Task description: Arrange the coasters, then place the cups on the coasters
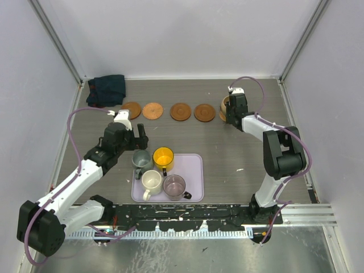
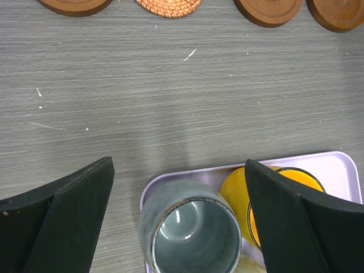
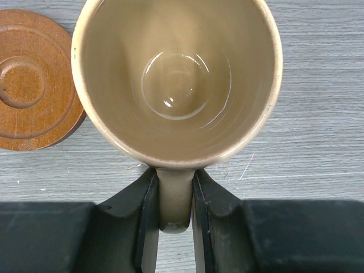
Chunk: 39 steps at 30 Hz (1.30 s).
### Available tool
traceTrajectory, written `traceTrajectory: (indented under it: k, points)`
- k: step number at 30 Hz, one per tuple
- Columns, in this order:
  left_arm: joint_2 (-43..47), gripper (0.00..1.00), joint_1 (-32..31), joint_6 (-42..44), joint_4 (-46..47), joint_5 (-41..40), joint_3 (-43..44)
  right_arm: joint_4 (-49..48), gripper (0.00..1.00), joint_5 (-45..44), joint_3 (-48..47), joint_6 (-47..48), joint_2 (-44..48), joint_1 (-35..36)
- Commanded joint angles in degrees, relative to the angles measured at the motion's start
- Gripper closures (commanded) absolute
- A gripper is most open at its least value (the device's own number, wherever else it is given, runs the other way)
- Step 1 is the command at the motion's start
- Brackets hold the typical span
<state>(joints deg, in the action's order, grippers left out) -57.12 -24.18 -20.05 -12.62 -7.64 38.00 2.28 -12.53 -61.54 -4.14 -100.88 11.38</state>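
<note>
**Tan cup held by its handle at the end of the coaster row**

The right gripper (image 3: 175, 199) is clamped on the handle of the tan cup (image 3: 176, 79), one finger on each side of it. The cup stands upright, a smooth beige, glossy inside and empty. It is at the far right of the table (image 1: 239, 153). Just to its left lies a ringed brown coaster (image 3: 31, 79), and the cup's rim overlaps that coaster's edge in the wrist view. What the cup rests on is hidden. Three more coasters (image 1: 152, 110) run leftward in a line.

The left gripper (image 2: 177, 170) is spread wide and holds nothing. It hangs over the grey-green cup (image 2: 190, 230), which stands in the far left corner of the lavender tray (image 1: 196, 170). Beside it are the yellow cup (image 1: 164, 156), the cream cup (image 1: 151, 181) and the mauve cup (image 1: 174, 185). A dark cloth (image 1: 106, 90) lies in the far left corner.
</note>
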Motion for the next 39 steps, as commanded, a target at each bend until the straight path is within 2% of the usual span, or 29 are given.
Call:
traceTrajectory:
  k: [1,14,16,20,26,28,39]
  points:
    - [0.2,0.01,0.3,0.7,3.4,0.4,-0.1,-5.4,0.99,-1.2,-4.8,0.3,0.8,-0.2]
    - [0.5,0.01,0.3,0.7,3.2,0.4,-0.3,-4.2,0.97,-1.6,-5.0,-0.1,-0.5,-0.2]
    - [0.5,0.01,0.3,0.7,3.2,0.4,-0.4,-3.9,0.91,-1.6,-5.0,-0.1,-0.5,-0.2]
    - [0.3,0.01,0.3,0.7,3.3,0.4,-0.4,-2.8,0.72,-1.5,-5.1,-0.2,-0.2,-0.2]
    - [0.3,0.01,0.3,0.6,3.4,0.5,-0.4,-1.5,0.52,-1.6,-4.7,-0.5,0.8,-0.2]
    - [0.4,0.01,0.3,0.7,3.3,0.5,-0.5,-1.1,0.42,-1.7,-4.5,-0.7,1.0,-0.3]
    - [1.0,0.01,0.3,0.6,2.9,0.4,-0.7,0.3,0.41,-1.7,-2.2,-1.5,3.0,-0.2]
